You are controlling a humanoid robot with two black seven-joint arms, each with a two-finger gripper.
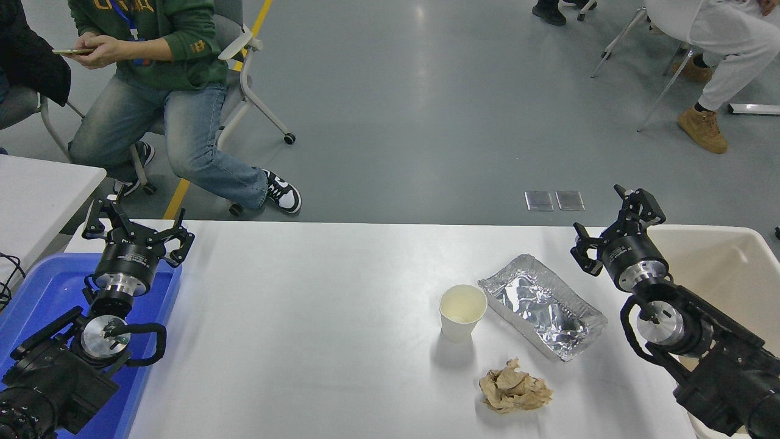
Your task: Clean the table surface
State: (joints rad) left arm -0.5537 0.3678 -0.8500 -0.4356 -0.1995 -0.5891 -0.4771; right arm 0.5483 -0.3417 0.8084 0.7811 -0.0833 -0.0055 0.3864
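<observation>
Clearly the right hand — open, empty, raised by the tub — sits nearest the litter on the surface: foil tray just left, its length slanting toward the near-right edge, cup and paper wad beyond.

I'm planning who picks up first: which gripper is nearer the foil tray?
The right gripper: it hovers open just beyond the foil tray, up by the beige tub. The left gripper is open over the blue bin, across the table surface.
</observation>
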